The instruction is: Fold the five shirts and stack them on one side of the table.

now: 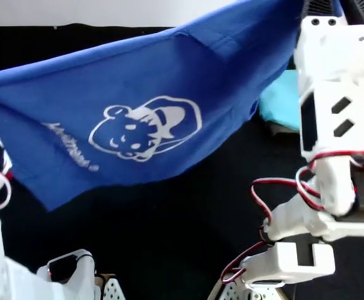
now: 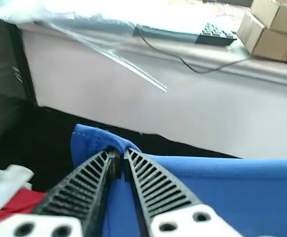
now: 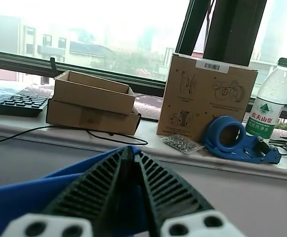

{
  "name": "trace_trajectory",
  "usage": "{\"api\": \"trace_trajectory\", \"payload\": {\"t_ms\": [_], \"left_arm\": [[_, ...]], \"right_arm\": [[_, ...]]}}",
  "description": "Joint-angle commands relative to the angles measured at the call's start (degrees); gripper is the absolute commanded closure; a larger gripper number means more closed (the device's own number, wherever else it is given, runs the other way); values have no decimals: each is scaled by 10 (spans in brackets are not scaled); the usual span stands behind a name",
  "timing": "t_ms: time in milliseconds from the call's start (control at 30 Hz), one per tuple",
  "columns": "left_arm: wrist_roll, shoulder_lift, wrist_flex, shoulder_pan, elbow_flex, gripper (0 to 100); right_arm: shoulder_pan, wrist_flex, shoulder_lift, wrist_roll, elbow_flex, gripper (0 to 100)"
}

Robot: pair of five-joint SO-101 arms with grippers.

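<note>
**Shirt Being Held Over the Table**

The shirt (image 1: pixel 232 75) is being held stretched above the table (image 1: pixel 169 237), pinched at one end by the left end effector (image 2: pixel 120 154) and at the other by the right end effector (image 3: pixel 133 154). A folded garment (image 1: pixel 282 100) is lying behind, rightward.

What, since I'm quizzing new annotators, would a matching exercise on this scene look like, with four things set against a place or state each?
Things
1. blue shirt with a white cartoon print
2. turquoise cloth
3. blue plastic tape dispenser
4. left gripper

Places or states
A. beside a tall cardboard box
B. shut on the shirt's edge
C. hanging spread above the black table
D. lying on the table

Pairs: 1-C, 2-D, 3-A, 4-B
</note>
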Motion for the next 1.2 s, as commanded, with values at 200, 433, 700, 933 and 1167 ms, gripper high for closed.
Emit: {"api": "trace_trajectory", "payload": {"t_ms": [200, 433, 700, 933, 1167], "left_arm": [[4, 2, -55, 1, 104, 992], [3, -2, -52, 0, 100, 992], [3, -80, -50, 0, 76, 992], [3, -125, -35, 0, 75, 992], [3, -179, -37, 0, 75, 992]], "right_arm": [[15, -21, -95, -6, -15, 993], [15, -21, -99, -6, -16, 993], [15, -17, -100, -5, -20, 993], [15, -16, -124, -5, -16, 993], [15, -15, -181, -5, -15, 993]]}}
